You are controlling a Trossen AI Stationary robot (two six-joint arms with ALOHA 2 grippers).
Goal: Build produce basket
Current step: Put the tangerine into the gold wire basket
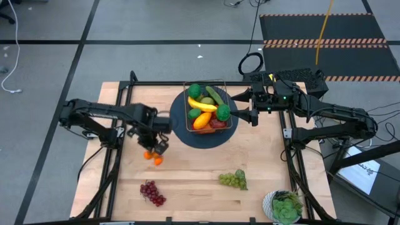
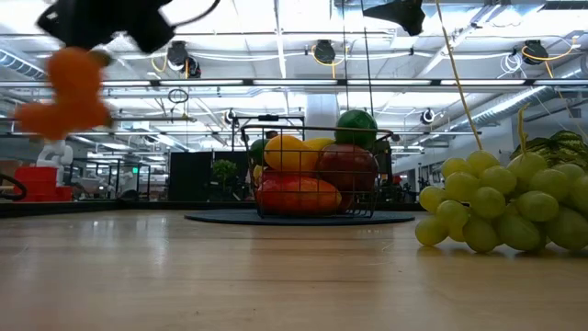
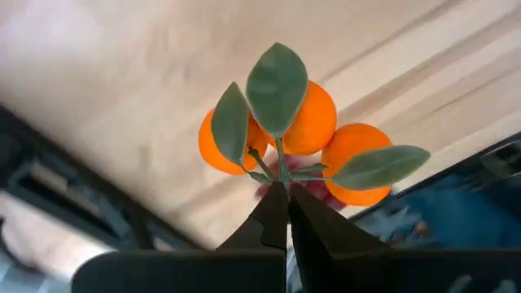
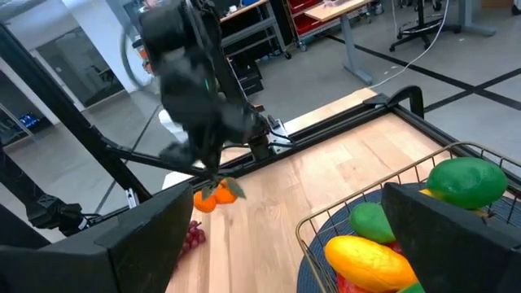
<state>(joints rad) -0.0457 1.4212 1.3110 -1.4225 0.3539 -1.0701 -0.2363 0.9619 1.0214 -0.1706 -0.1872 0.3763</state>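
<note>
Pale wood forms the tabletop (image 1: 194, 187) we see from above, with grey floor around it and a hazard-striped dark mat beyond the far right corner. Near the far middle lies a round dark-blue mat (image 1: 187, 134), and on it stands the wire basket (image 1: 226, 119), already piled with produce: a yellow banana (image 1: 201, 104), a cucumber (image 1: 215, 95), green round fruit, an orange-yellow mango (image 1: 201, 120) and something red beneath.

On the near side of the tabletop we find purple grapes (image 1: 152, 192) toward the left and green grapes (image 1: 233, 180) toward the right, well apart. A leafy plant in a white pot (image 1: 284, 207) sits at the near right corner. Nothing lies between the left arm and the basket.

We see the left hand (image 1: 157, 145) just left of the mat, its fingers pinched tight on the stem of a cluster of oranges (image 1: 153, 157) with green leaves. In the low view the cluster hangs clear above the wood.

We see the right hand (image 1: 253, 116) at the basket's right edge, its fingers spread wide and holding nothing.
</note>
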